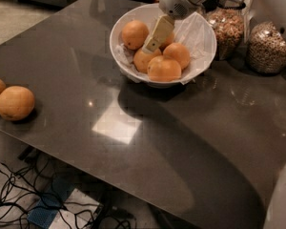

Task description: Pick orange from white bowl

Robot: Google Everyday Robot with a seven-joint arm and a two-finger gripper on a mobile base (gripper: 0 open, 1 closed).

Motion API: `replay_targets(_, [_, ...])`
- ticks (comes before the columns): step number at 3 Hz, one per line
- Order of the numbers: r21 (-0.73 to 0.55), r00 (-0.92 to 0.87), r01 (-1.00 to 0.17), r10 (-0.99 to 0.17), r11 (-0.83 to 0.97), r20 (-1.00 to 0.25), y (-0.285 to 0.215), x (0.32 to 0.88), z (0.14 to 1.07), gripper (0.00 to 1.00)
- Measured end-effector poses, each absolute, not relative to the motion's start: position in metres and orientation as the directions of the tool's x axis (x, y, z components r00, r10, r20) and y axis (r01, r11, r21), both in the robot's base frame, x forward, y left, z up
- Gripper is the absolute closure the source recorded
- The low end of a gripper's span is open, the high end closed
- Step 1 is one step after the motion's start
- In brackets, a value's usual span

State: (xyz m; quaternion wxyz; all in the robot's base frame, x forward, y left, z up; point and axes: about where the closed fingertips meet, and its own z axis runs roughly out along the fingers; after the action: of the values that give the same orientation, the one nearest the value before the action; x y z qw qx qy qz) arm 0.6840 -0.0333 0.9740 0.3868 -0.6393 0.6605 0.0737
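The white bowl [202, 37], lined with crumpled white paper, stands at the back of the dark table and holds several bright oranges. One orange [135, 34] lies at the bowl's left, one [144, 61] below it, one [163, 69] at the front and one [177, 55] at the right. My gripper [150, 46] reaches down from the white arm at the top into the bowl. Its cream tip sits between the left orange and the middle ones, touching or nearly touching the orange below it. Another orange behind the gripper is mostly hidden.
Two paler yellowish fruits [14, 102] lie at the table's left edge. Two glass jars of grains [226, 30] [267, 49] stand right of the bowl. Cables lie on the floor under the table's front edge.
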Motion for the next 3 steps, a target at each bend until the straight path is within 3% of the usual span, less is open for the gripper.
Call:
replay_targets(2, [-0.359, 0.060, -0.901, -0.748, 0.245, -0.661, -0.0241, 0.6890, 0.9717, 0.12])
replay_targets(3, [-0.357, 0.057, -0.901, -0.746, 0.249, -0.664, -0.0240, 0.6892, 0.9718, 0.00])
